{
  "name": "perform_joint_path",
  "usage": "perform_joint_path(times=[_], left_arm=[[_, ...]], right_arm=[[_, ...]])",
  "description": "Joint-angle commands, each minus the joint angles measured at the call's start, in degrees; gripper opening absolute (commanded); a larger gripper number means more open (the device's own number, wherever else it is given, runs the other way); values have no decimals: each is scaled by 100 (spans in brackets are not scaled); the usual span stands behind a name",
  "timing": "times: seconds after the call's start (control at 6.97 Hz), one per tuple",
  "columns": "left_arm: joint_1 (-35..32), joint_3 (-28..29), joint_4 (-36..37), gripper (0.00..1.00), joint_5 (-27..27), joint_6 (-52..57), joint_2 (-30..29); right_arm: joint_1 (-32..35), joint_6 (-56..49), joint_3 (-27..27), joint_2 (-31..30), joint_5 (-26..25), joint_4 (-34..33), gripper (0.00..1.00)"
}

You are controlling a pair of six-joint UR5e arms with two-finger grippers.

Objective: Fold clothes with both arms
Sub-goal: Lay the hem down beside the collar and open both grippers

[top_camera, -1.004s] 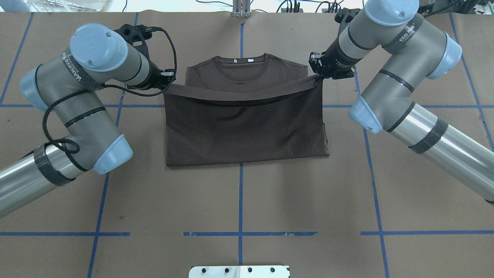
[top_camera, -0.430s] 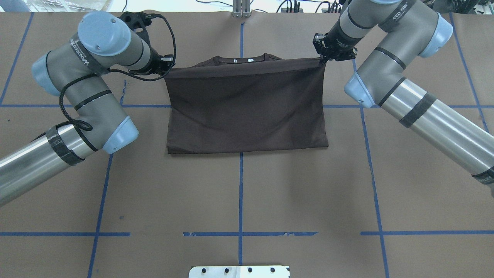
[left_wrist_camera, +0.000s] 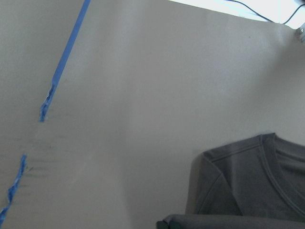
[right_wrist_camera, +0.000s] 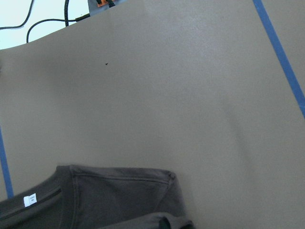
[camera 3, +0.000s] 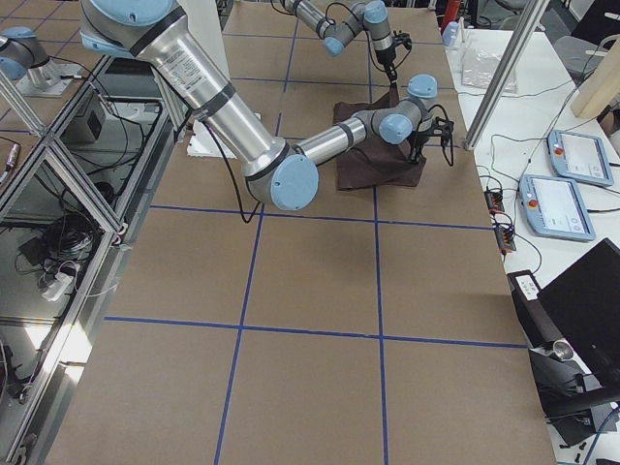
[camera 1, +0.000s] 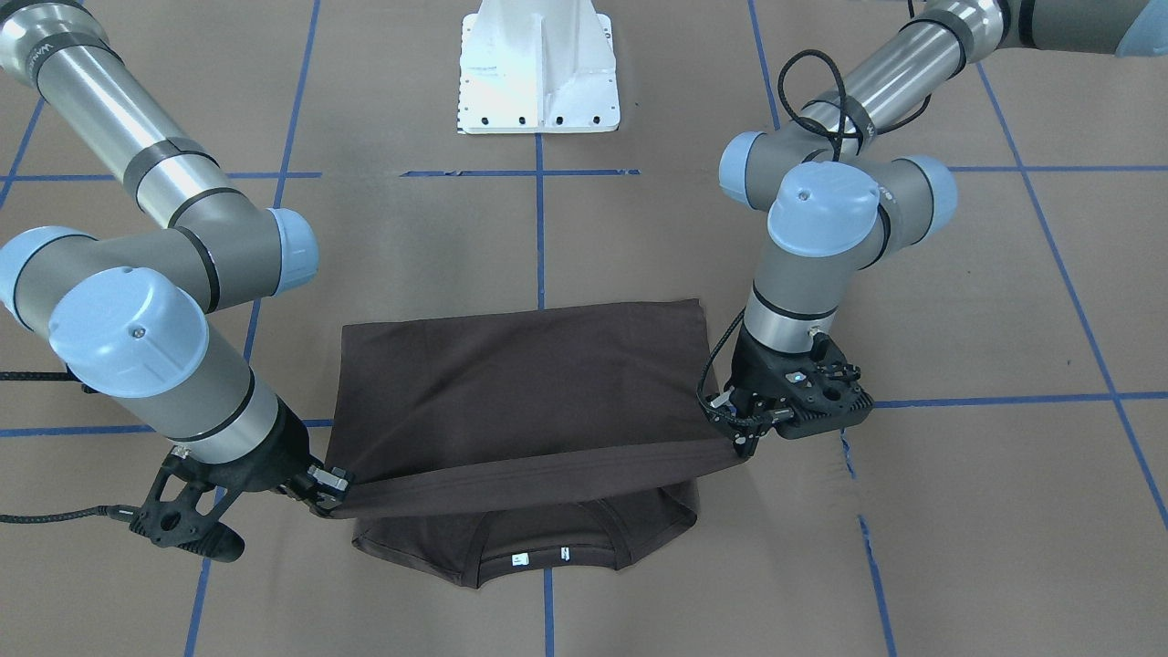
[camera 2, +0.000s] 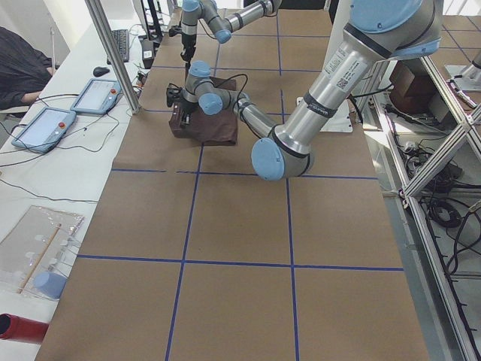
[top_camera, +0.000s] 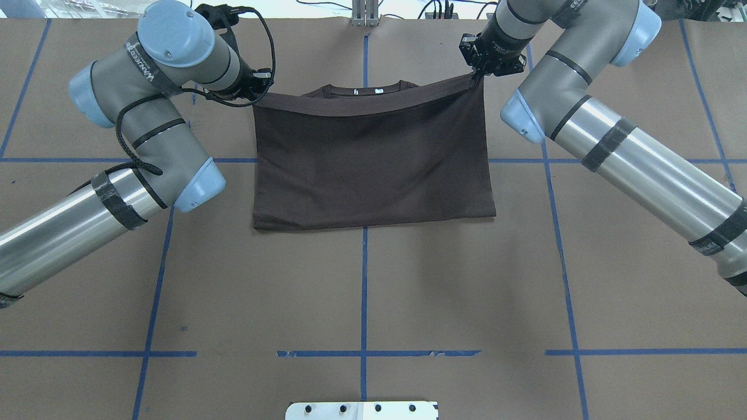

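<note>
On hem, left claw, right claw clamped

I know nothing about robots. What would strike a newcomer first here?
A dark brown T-shirt lies in the middle of the table, folded over itself. The left gripper and right gripper each pinch one corner of its hem, stretching that edge taut just short of the collar at the far side.
</note>
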Motion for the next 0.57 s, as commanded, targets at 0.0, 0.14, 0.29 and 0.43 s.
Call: perform_joint_path(times=[0.0, 0.14, 0.29, 0.43], left_arm=[[-83, 507, -367, 0, 27, -20, -140], [-83, 544, -369, 0, 27, -20, -176], [-83, 545, -369, 0, 27, -29, -194], [-74, 545, -369, 0, 27, -64, -289]], right_arm=[[0, -2, -162, 55, -135, 1, 0], [-9, -2, -189, 107, -135, 1, 0], [-18, -2, -189, 117, -135, 1, 0], [-35, -2, -189, 134, -126, 10, 0]])
